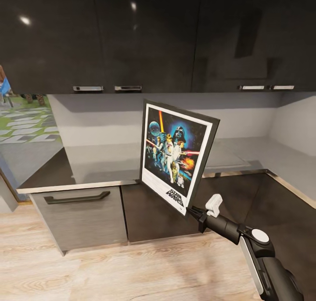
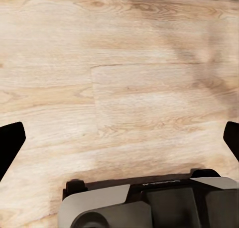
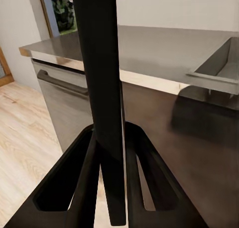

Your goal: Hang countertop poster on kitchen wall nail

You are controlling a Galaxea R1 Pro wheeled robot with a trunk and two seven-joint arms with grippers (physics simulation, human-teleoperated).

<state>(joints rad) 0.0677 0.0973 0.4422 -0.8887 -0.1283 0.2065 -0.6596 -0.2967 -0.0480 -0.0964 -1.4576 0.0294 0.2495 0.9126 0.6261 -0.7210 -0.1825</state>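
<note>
Right jaws (image 1: 193, 211) closed on the lower right corner of the poster (image 1: 175, 154). In the right wrist view the two dark fingers (image 3: 87, 183) press either side of the poster's thin black edge (image 3: 102, 88), seen end-on. Poster held off the surface, upright but tilted, face toward the head camera, in front of the tabletop's front edge. Black frame, white border, coloured figures on dark blue, black title low on the sheet.

Left jaws (image 2: 119, 138) spread wide, nothing between them: dark fingertips (image 2: 10, 141) at either margin of the left wrist view, pointed down at the pale wood floor (image 2: 124, 63).

Tabletop (image 1: 101, 160): smooth grey metal, glossy, running along the back wall and turning a corner at the right. Sink basin (image 3: 221, 61) set into it, seen in the right wrist view. Below, a grey drawer front (image 1: 79, 217) with a dark bar handle (image 1: 77, 198), and darker panels beside it. Above, glossy black wall cupboards (image 1: 145, 33) with chrome handles (image 1: 87, 88). Light-grey wall (image 1: 105, 116) between cupboards and tabletop. Patterned paving and greenery beyond the room at the far left (image 1: 22, 125).
</note>
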